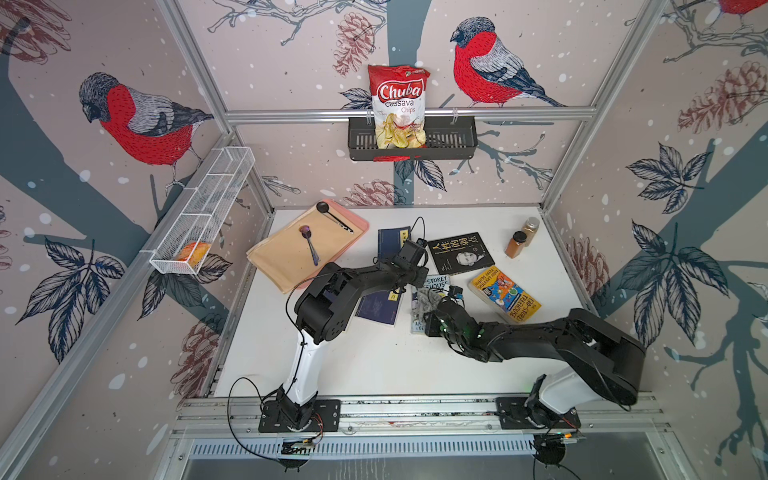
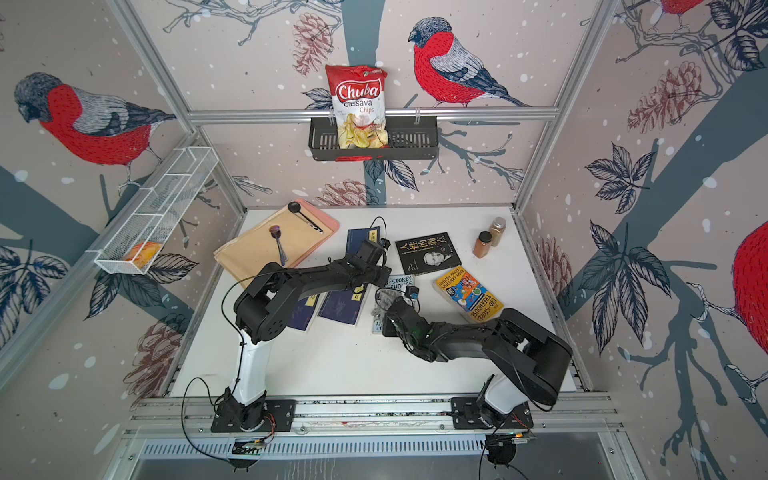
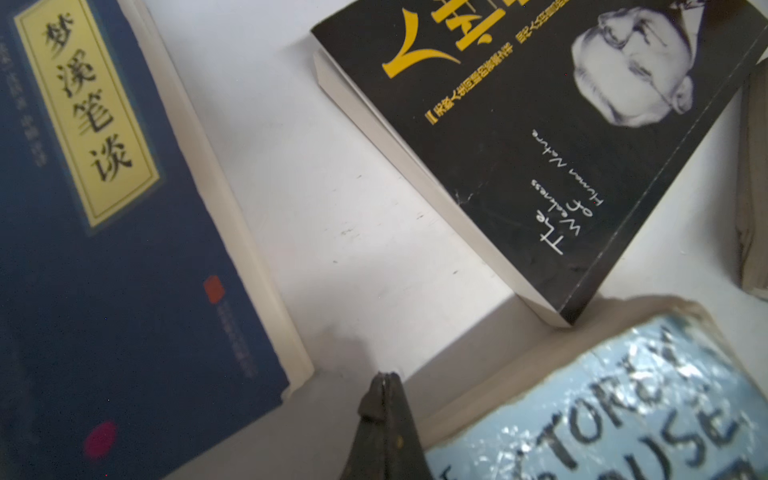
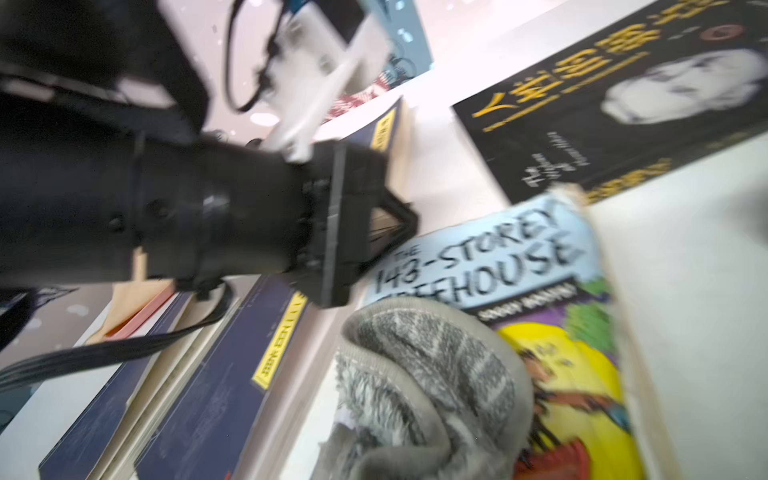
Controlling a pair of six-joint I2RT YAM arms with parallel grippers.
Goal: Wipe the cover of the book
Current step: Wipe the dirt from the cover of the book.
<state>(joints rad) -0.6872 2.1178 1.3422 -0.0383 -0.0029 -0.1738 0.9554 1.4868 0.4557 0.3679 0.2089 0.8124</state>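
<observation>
The book (image 1: 437,282) (image 2: 400,281) with the pale blue "143-Storey Treehouse" cover (image 4: 498,257) (image 3: 623,399) lies flat mid-table. A fuzzy grey cloth (image 1: 424,300) (image 2: 383,301) (image 4: 436,374) lies bunched on its cover. My right gripper (image 1: 435,311) is shut on the cloth, and the cloth hides its fingers in the right wrist view. My left gripper (image 3: 386,376) (image 4: 401,220) is shut with nothing in it. Its tip sits at the book's top left corner, by the title.
A black book (image 1: 461,253) and a yellow book (image 1: 505,296) lie beside it to the right, dark blue books (image 1: 392,245) (image 1: 380,309) to the left. Two spice jars (image 1: 515,244) stand back right. Tan folders (image 1: 291,253) with two spoons lie back left.
</observation>
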